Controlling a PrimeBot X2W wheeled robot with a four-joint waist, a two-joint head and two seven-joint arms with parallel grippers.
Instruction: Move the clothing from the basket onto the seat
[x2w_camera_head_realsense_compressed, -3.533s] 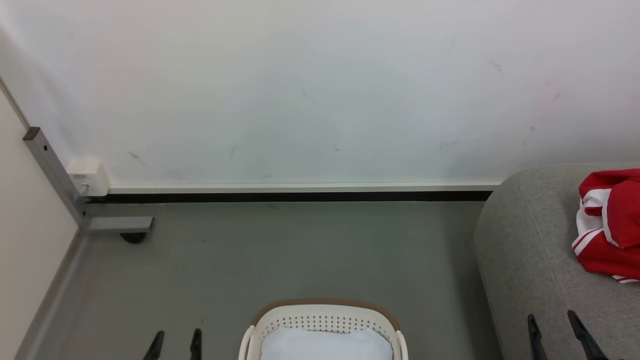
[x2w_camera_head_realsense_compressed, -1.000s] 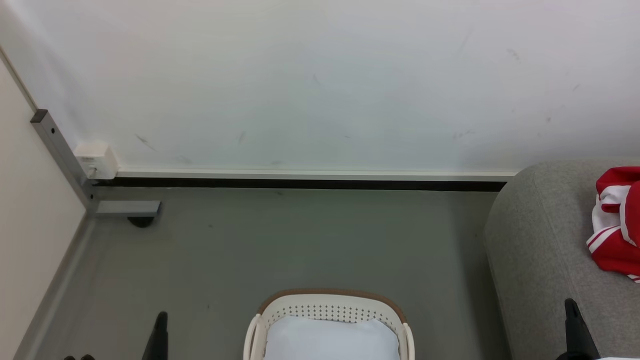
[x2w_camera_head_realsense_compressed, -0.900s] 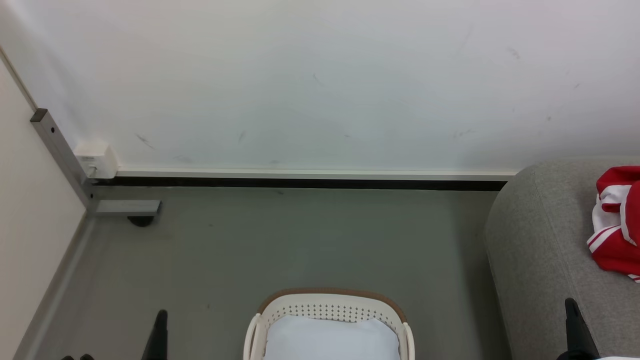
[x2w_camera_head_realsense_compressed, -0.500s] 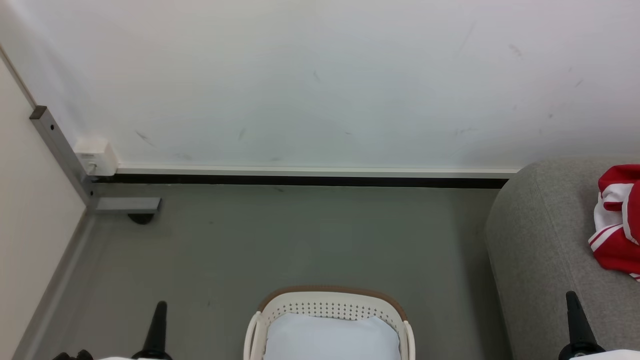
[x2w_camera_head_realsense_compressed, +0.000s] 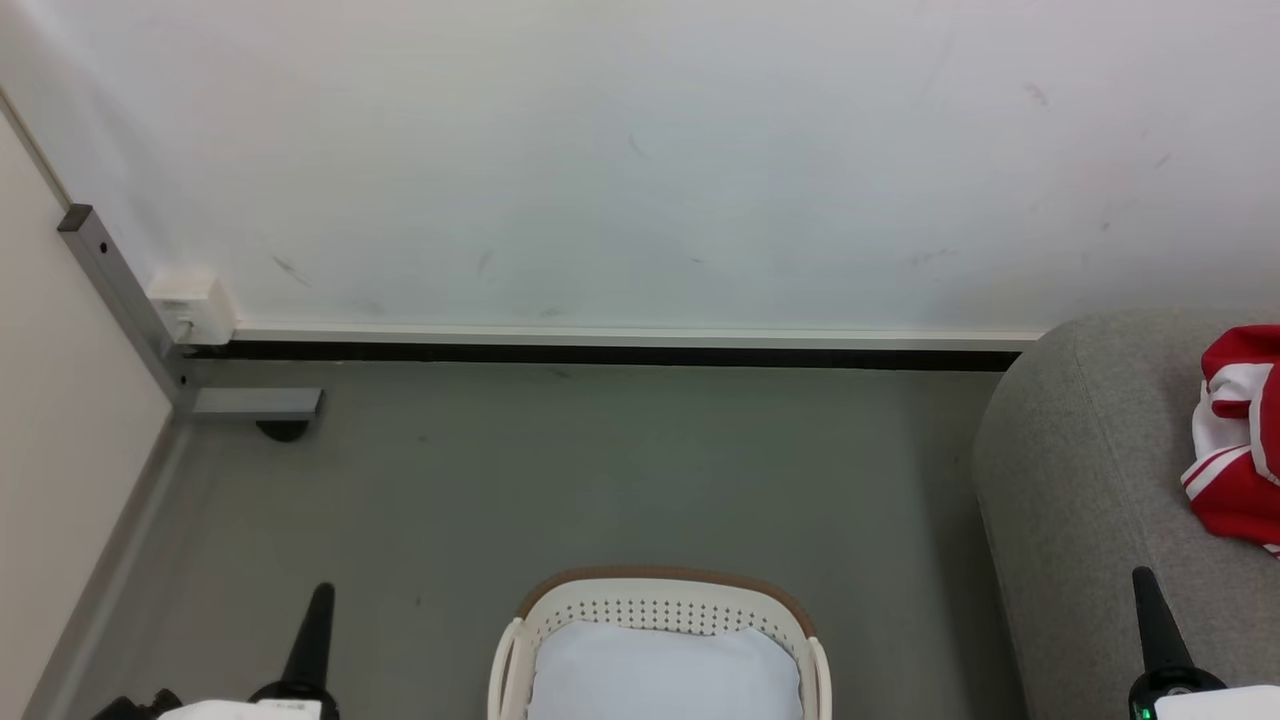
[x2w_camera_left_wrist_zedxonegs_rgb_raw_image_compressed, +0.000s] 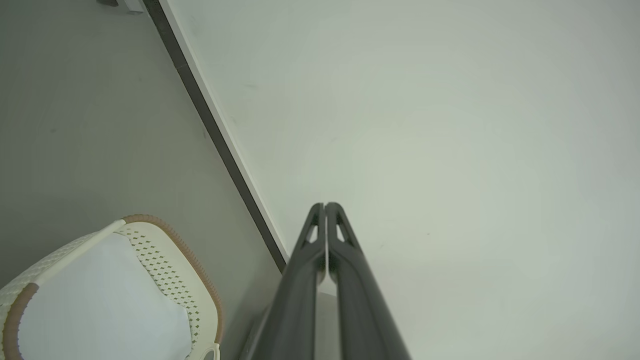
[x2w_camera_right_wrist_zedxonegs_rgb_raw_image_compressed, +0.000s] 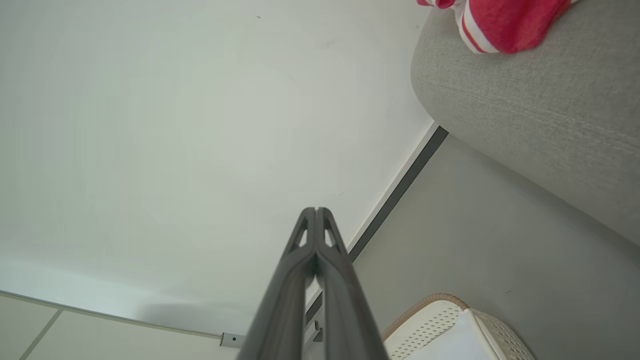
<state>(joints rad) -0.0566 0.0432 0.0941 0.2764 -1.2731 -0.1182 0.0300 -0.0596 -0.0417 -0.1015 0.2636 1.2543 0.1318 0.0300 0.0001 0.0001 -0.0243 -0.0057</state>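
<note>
Left tool (x2w_camera_left_wrist_zedxonegs_rgb_raw_image_compressed: 325, 206) and right tool (x2w_camera_right_wrist_zedxonegs_rgb_raw_image_compressed: 316, 210): both empty, closed tight, flanking the basket (x2w_camera_head_realsense_compressed: 660, 577), pale lining (x2w_camera_head_realsense_compressed: 660, 670) inside. Clothing (x2w_camera_head_realsense_compressed: 1235, 455): red-and-white, bunched on the seat (x2w_camera_head_realsense_compressed: 1080, 480), well right of the basket; likely light and limp, best pinched at a raised fold. Earlier, both tools stood parted.

Found bright, even, diffuse light throughout. Noted a faint soft shadow on the matt grey floor (x2w_camera_head_realsense_compressed: 930, 520) just beside the big grey fabric sofa (x2w_camera_head_realsense_compressed: 1080, 500), and another low on the plain white wall (x2w_camera_right_wrist_zedxonegs_rgb_raw_image_compressed: 175, 312). Head view sharp. Wrist views dimmer toward corners, with long dark fingers (x2w_camera_left_wrist_zedxonegs_rgb_raw_image_compressed: 295, 305) slightly soft near the bottom edge.
</note>
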